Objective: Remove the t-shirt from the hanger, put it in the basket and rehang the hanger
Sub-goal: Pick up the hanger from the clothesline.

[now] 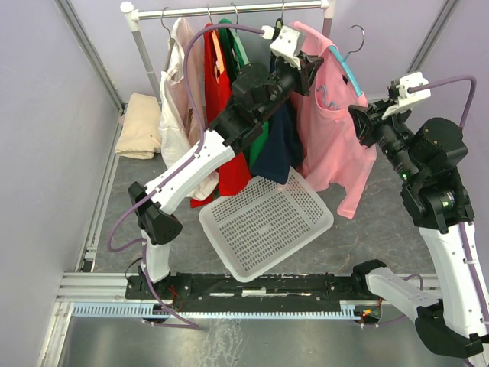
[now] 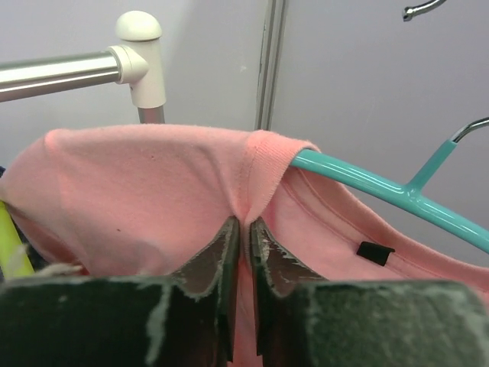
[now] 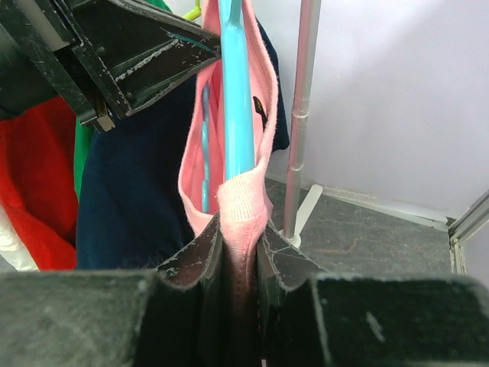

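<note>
Between pale lilac walls [image 1: 46,115], a dark grey floor [image 1: 382,229] carries a white perforated plastic basket [image 1: 267,222] and a folded cream cloth [image 1: 140,126]. A metal clothes rail with white end caps [image 1: 229,9] holds cream, red, green and navy garments.

Off the rail, beside its right end, the grippers hold the pink cotton t-shirt [image 1: 328,138] on a teal hanger with a metal hook [image 1: 345,70]. Its collar is up and its hem down, so its long axis is vertical, and one sleeve trails to the lower right.

The left gripper [image 2: 244,225] is clamped on a fold of pink fabric beside the collar. The right gripper [image 3: 243,222] is pinched on the shirt's ribbed edge, just below the hanger.
</note>
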Robot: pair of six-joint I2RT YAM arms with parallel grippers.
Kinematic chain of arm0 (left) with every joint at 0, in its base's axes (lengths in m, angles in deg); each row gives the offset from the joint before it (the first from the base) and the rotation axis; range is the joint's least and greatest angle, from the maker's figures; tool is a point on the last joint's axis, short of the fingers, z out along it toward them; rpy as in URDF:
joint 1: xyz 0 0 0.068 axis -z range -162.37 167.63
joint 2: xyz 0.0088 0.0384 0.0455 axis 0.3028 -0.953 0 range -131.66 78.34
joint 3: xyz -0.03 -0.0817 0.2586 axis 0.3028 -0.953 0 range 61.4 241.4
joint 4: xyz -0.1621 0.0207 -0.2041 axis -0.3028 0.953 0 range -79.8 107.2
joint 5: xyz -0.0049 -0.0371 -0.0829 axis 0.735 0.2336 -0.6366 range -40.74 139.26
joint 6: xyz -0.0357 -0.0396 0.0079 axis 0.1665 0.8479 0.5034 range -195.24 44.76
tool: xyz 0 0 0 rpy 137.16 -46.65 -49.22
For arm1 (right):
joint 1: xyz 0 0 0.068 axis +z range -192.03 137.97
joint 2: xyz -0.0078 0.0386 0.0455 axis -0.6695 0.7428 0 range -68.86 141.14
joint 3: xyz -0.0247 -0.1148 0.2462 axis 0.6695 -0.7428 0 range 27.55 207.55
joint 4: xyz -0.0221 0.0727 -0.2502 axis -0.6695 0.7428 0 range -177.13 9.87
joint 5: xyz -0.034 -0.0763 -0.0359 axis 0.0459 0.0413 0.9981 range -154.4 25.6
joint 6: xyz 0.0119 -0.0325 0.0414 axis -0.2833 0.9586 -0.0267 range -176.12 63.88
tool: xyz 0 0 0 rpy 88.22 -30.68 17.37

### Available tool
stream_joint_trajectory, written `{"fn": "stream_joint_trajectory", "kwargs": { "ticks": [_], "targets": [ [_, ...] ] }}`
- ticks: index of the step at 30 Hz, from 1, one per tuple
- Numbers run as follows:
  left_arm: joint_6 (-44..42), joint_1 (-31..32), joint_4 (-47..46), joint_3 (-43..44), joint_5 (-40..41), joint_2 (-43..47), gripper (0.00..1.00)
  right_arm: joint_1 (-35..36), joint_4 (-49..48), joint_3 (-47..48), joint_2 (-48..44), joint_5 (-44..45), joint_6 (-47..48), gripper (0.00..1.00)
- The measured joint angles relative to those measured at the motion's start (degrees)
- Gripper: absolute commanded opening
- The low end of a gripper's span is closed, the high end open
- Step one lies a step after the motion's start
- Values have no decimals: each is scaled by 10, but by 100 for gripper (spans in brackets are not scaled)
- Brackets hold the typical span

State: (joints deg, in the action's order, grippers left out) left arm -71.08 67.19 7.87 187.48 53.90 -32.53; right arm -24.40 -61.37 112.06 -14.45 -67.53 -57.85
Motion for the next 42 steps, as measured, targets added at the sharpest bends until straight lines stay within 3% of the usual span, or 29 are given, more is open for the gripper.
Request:
{"fn": "stream_joint_trajectory", "kwargs": {
  "ticks": [3, 42],
  "targets": [
    [-7, 1, 0, -1, 0, 0, 3, 0, 0, 0, 0, 4, -2, 1],
    [-12, 12, 5, -56, -144, 37, 3, 0, 6, -48, -11, 54, -25, 1]
  ]
}}
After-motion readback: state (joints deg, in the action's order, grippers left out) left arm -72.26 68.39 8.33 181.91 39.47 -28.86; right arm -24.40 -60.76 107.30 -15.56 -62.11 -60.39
